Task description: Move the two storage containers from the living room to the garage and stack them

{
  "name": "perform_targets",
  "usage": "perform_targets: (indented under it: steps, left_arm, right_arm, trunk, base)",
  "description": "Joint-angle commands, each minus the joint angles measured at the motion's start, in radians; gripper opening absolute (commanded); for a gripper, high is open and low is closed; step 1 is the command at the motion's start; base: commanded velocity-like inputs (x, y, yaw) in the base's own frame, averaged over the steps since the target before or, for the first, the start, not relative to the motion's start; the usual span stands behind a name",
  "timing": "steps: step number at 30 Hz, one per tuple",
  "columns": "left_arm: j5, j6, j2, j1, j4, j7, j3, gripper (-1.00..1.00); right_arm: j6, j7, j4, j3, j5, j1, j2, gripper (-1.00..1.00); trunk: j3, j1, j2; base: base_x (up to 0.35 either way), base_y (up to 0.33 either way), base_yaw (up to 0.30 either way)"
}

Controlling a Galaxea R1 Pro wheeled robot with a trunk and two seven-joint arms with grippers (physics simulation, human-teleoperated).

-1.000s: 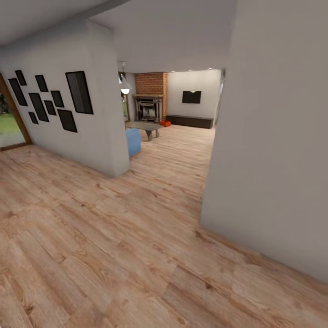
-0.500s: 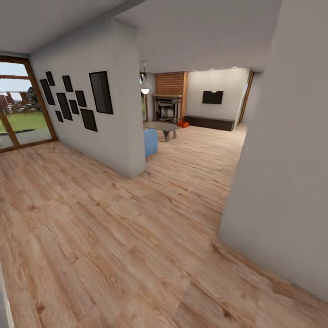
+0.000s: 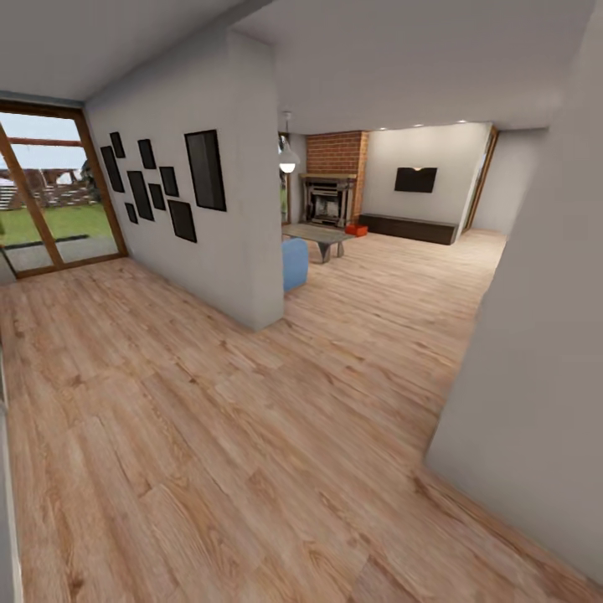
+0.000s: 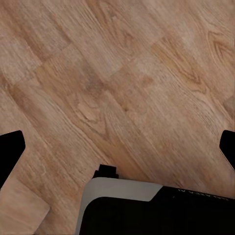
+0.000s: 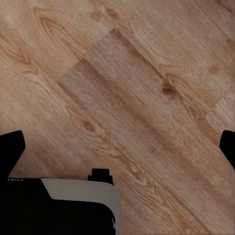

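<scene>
Storage containers [image 3: 357, 229] far ahead by fireplace [image 3: 327, 201] | view panned left since earlier

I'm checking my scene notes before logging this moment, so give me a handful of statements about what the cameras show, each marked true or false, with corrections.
1. An orange-red storage container sits on the floor near the brick fireplace. True.
2. The left end effector grips a container. False: its fingers stand wide apart over bare wood plank floor.
3. A dark screen hangs on the far wall above a long dark bench. True.
4. The floor in the head view is grey concrete. False: it is light wood planks.
5. The right end effector is open and holds nothing. True.
6. The black frames hang on the brick chimney. False: they hang on the pale wall beside the glass doors.
</scene>
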Motion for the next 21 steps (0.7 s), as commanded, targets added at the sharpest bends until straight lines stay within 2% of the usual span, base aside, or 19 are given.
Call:
perform_targets:
  steps: [1,8,21]
  left_arm:
    - [0.009,-0.003,-0.001,-0.001,0.0,-0.001,0.002,1.0]
    - [0.009,-0.002,-0.001,-0.001,0.0,-0.001,0.002,1.0]
    - [0.009,-0.002,-0.001,-0.001,0.0,-0.001,0.002,1.0]
  right_arm:
    - [-0.002,-0.006,0.001,0.008,0.001,-0.001,0.0,1.0]
    - [-0.001,-0.006,0.001,0.008,0.001,-0.001,0.0,1.0]
    - [-0.001,-0.006,0.001,0.008,0.001,-0.001,0.0,1.0]
  trunk:
    - [-0.002,0.001,-0.001]
    - [-0.002,0.001,-0.001]
    - [-0.002,0.001,-0.001]
  base:
    - [0.327,0.0,0.007]
    - [0.327,0.0,0.029]
    - [0.327,0.0,0.223]
